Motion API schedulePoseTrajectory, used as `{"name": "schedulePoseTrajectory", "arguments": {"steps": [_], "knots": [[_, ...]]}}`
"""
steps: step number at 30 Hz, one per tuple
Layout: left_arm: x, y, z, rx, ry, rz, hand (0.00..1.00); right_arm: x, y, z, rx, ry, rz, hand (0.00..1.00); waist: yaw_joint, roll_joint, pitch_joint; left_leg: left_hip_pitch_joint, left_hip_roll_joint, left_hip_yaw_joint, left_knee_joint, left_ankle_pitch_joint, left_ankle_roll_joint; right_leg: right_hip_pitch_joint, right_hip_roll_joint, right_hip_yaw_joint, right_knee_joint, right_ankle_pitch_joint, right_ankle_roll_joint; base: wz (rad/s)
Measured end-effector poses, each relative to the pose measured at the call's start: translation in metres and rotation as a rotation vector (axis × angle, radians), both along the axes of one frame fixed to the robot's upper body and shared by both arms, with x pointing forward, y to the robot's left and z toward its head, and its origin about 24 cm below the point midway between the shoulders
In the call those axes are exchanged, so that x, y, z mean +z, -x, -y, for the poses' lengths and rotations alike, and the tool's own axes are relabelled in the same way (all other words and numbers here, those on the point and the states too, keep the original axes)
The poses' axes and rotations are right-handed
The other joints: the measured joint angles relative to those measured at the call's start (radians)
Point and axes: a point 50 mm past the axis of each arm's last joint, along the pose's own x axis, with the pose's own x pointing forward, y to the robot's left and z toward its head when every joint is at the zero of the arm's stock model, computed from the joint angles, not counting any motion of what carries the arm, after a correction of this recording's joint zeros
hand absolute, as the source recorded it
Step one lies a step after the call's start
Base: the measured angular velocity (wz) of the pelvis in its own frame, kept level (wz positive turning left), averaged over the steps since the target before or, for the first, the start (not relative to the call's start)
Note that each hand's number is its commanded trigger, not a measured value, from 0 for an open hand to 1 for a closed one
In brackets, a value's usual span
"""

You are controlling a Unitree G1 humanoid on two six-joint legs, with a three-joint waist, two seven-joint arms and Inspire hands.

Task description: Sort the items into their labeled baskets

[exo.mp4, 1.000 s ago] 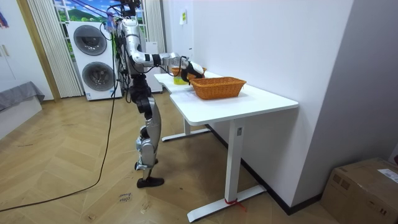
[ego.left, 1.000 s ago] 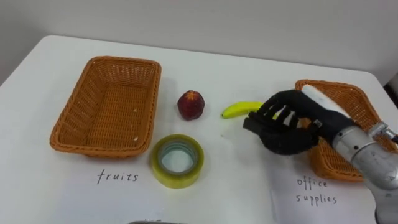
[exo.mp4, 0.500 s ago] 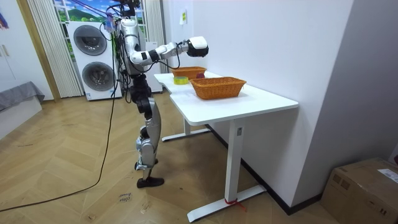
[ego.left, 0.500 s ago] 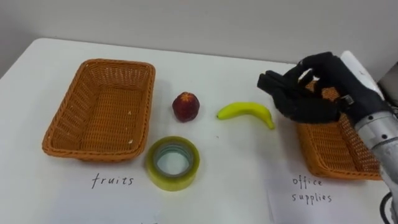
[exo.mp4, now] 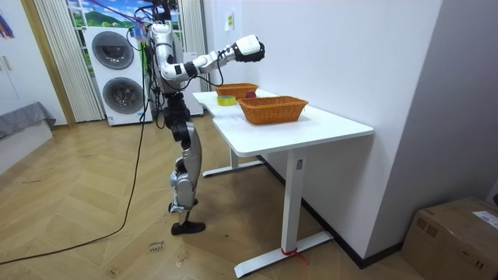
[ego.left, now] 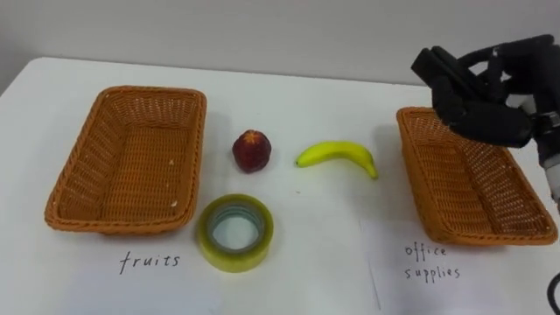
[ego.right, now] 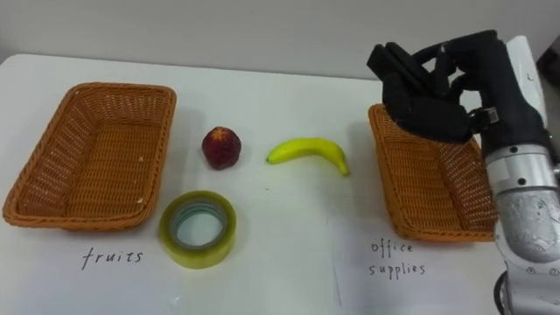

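In the left eye view, we see the right hand (ego.left: 486,94) raised over the far left corner of the office supplies basket (ego.left: 472,188). Its fingers are curled shut, and it holds nothing. The banana (ego.left: 337,156) lies on the table (ego.left: 332,258) between that basket and the red fruit (ego.left: 252,150). The tape roll (ego.left: 234,232) sits nearer, just right of the fruits basket (ego.left: 61,188), and both baskets are empty. In the room view, the robot stands at the table's far end with the right hand (exo.mp4: 249,48) lifted well above it. The right eye view shows the same shut, empty right hand (ego.right: 437,92), apart from the banana (ego.right: 308,150). We judge that nothing is sorted yet, and two things could go wrong. The hand could catch the office basket's rim on its way down and shove the basket. The curved banana could also slip from a shallow grip during the long carry left past the red fruit. Compared with half a second ago, the hand is higher and farther from the banana, while the banana, fruit and tape keep their places.
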Motion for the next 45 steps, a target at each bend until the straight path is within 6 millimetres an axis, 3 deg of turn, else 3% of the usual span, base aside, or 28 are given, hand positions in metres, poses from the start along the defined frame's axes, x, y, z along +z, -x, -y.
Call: {"name": "schedulePoseTrajectory", "arguments": {"steps": [7,10,20,24,37,38,39,41,42,45], "knots": [[0.0,0.003,-0.001,0.012,-0.001,-0.005,0.0,0.001,0.0,0.001,-0.001,-0.031,0.011,1.0,-0.014,-0.006,-0.0031,0.0,0.0,0.001,0.0,0.0,0.0,0.002,0.0,0.0,-0.003,0.0,0.0,0.0],[0.0,0.003,-0.001,0.01,-0.001,-0.005,0.0,-0.002,0.001,0.002,-0.005,-0.058,0.008,1.0,-0.015,-0.002,-0.0008,0.0,0.0,0.001,0.0,0.0,0.0,0.003,0.0,0.0,-0.007,0.0,0.0,0.0],[0.0,0.004,-0.001,0.021,-0.007,-0.006,0.0,-0.043,0.006,0.022,-0.106,-0.112,-0.143,1.0,-0.017,0.007,-0.0062,0.001,0.0,0.001,0.0,0.0,0.0,0.008,0.001,0.0,-0.014,0.001,0.001,0.0],[0.0,0.004,-0.001,0.021,-0.007,-0.008,0.0,-0.062,0.007,0.03,-0.141,-0.137,-0.221,1.0,-0.016,0.01,-0.0012,0.017,-0.001,0.002,-0.001,0.0,0.0,0.018,0.0,0.0,-0.014,0.001,0.001,0.0],[0.0,0.003,-0.002,0.027,-0.011,-0.021,0.0,-0.075,0.015,0.034,-0.159,-0.142,-0.291,1.0,-0.019,-0.002,-0.0084,0.019,-0.002,0.003,-0.006,0.0,0.0,0.011,0.0,0.001,-0.016,0.001,0.001,0.0],[0.0,0.003,-0.002,0.027,-0.014,-0.02,0.0,-0.076,0.015,0.034,-0.161,-0.143,-0.295,0.87,-0.02,-0.001,-0.0085,0.019,-0.002,0.004,-0.006,0.0,0.0,0.011,0.0,0.001,-0.016,0.001,0.001,0.0],[0.0,0.003,-0.002,0.027,-0.016,-0.019,0.0,-0.076,0.015,0.034,-0.162,-0.143,-0.296,0.87,-0.02,-0.001,-0.0086,0.019,-0.002,0.004,-0.006,0.0,0.0,0.011,0.0,0.001,-0.016,0.001,0.001,0.0],[0.0,0.001,-0.002,0.026,-0.019,-0.013,0.0,-0.076,0.015,0.034,-0.16,-0.143,-0.304,0.21,-0.019,0.0,-0.0095,0.019,-0.002,0.004,-0.006,0.0,0.0,0.011,0.0,0.001,-0.016,0.001,0.001,0.0],[0.0,0.001,-0.002,0.025,-0.019,-0.012,0.0,-0.077,0.015,0.034,-0.16,-0.142,-0.307,0.0,-0.018,0.001,-0.0094,0.019,-0.002,0.004,-0.007,0.0,0.0,0.01,0.0,0.001,-0.016,0.001,0.001,0.0],[0.0,0.0,-0.002,0.025,-0.02,-0.01,0.0,-0.077,0.016,0.034,-0.158,-0.137,-0.318,0.0,-0.02,0.003,-0.0087,0.017,-0.002,0.004,-0.008,0.0,0.0,0.007,0.0,0.001,-0.016,0.001,0.001,0.0]]}}
